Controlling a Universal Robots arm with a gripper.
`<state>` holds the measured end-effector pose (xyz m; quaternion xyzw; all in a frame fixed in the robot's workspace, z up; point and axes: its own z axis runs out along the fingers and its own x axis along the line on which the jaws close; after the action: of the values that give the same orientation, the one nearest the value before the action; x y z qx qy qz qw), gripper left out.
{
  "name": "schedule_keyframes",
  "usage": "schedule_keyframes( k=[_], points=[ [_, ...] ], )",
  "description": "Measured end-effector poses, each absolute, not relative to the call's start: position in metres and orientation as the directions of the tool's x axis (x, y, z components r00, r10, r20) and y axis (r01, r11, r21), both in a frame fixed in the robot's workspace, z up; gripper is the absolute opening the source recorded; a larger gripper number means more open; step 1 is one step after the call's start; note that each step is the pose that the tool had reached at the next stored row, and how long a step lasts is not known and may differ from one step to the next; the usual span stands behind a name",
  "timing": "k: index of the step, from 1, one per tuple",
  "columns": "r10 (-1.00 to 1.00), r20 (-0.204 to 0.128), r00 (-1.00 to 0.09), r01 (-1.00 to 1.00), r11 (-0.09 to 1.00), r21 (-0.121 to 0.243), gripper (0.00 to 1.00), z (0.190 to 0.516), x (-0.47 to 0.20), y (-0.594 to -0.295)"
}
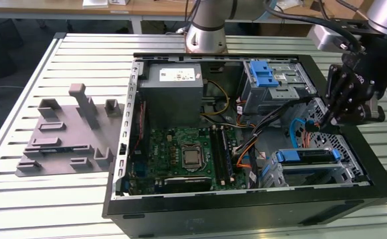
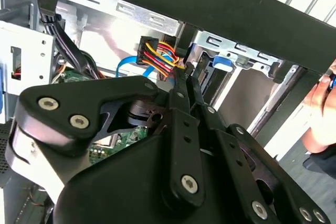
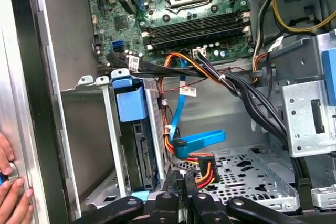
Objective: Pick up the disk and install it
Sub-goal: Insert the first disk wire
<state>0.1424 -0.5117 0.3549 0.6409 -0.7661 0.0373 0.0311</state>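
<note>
Jaws nearly closed, a small gap between the fingers, most likely something thin between them. Gripper (image 1: 330, 119) tip sits at the top of the open PC case (image 1: 246, 209), near the case wall on the exterior view's right, about level with the case's rim. In the first wrist view the gripper (image 3: 184, 190) tip is right next to the red/yellow/orange power connector bundle (image 3: 205, 170) and the blue SATA cable (image 3: 197, 142); can't tell whether it touches them. Second wrist view shows the same bundle (image 2: 157, 53) just past the gripper (image 2: 184, 82).

The disk (image 1: 304, 157) is already in the lower drive cage (image 1: 349, 172), blue carrier frame facing out, at the near-right corner of the case in the exterior view. In the first wrist view the disk (image 3: 137, 140) stands on edge in the cage, blue tab at the end, just beside the gripper tip but apart from it.

Further out: motherboard (image 1: 187, 154) with CPU socket mid-case, grey power supply box (image 1: 173, 82) toward the far side, upper blue-latched cage (image 1: 270, 79) beside it. Grey fixture plate (image 1: 67, 134) on the slatted desk (image 1: 40, 199), at the exterior view's left, well apart from the case. A person's hand (image 3: 10, 192) is at the table edge in the first wrist view.
</note>
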Motion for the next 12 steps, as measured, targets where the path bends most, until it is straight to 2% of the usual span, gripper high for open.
schedule_keyframes(
  k=[12],
  points=[
    [-0.99,0.094,-0.109,-0.994,0.107,-0.026,0.16,0.3537,0.1373,-0.5202]
  ],
)
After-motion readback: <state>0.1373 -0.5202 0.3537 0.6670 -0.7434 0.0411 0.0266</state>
